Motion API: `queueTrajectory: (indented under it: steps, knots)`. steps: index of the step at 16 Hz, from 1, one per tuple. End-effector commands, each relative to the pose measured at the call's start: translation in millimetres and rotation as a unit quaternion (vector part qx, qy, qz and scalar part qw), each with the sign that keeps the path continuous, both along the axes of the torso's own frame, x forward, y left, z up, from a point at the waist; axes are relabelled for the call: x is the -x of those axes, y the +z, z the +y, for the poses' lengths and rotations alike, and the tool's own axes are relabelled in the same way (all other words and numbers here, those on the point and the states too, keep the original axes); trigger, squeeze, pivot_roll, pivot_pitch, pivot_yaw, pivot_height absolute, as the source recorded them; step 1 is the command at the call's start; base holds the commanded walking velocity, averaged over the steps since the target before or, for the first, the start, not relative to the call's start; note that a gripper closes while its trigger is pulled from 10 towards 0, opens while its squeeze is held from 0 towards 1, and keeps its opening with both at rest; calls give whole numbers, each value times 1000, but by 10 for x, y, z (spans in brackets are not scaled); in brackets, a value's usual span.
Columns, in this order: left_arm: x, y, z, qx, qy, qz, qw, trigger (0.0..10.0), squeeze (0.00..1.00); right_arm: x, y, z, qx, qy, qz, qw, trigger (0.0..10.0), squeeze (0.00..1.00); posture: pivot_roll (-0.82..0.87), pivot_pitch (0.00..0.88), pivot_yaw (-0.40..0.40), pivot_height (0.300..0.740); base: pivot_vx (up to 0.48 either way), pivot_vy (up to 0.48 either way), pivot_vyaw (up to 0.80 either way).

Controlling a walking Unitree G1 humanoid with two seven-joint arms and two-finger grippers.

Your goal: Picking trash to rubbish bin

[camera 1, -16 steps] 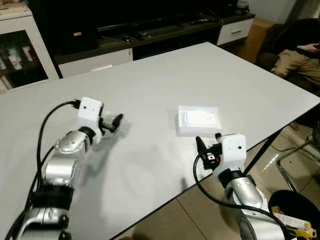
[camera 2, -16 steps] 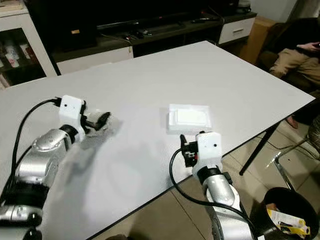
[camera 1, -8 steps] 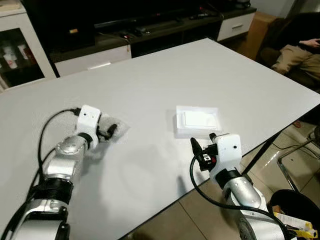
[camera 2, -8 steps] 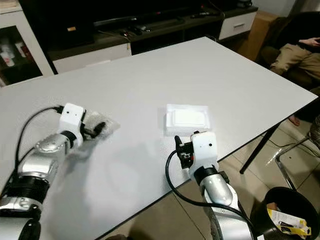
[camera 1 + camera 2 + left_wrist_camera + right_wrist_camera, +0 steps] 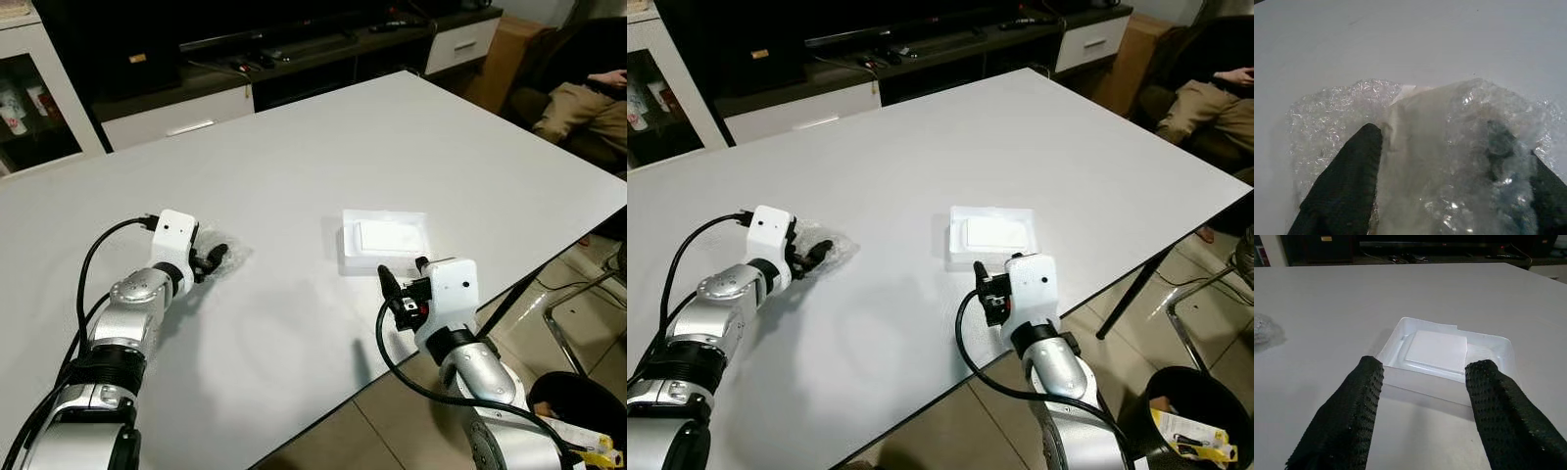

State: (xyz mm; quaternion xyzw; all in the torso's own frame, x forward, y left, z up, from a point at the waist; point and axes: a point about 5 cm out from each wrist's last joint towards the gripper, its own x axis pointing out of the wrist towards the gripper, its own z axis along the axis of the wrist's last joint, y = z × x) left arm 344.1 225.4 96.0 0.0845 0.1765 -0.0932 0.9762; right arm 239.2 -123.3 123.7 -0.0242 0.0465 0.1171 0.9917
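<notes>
Left gripper (image 5: 1440,161) spread around bubble wrap (image 5: 1415,147), right gripper (image 5: 1425,396) wide before white plastic tray (image 5: 1447,357); nothing lifted, rubbish bin (image 5: 1185,416) awaits

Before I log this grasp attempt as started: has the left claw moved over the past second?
Yes. The left claw has come down from above the white table onto the bubble wrap, its open fingers now astride it.

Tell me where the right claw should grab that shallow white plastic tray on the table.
Probably the near long wall of the shallow white plastic tray, approached from the robot's side. The right claw sits open, higher than the tray and facing that wall. The tray lies flat with a low upright rim, so one finger over the wall and one outside should pinch it.
</notes>
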Motion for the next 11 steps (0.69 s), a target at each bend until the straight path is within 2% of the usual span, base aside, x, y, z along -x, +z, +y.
queueTrajectory:
  steps: [1, 11]
  knots:
    - [50, -85, 44, 4, 2, 23, 1000, 0, 0, -10, 18, 16, -5, 4, -1, 1000, 10000, 0, 25, 3, 19, 740, 0, 0, 0]
    - [119, -113, 94, 24, -3, 21, 999, 0, 0, -45, 16, 49, -6, 19, 2, 1000, 10000, 0, 48, 14, -8, 740, 0, 0, 0]
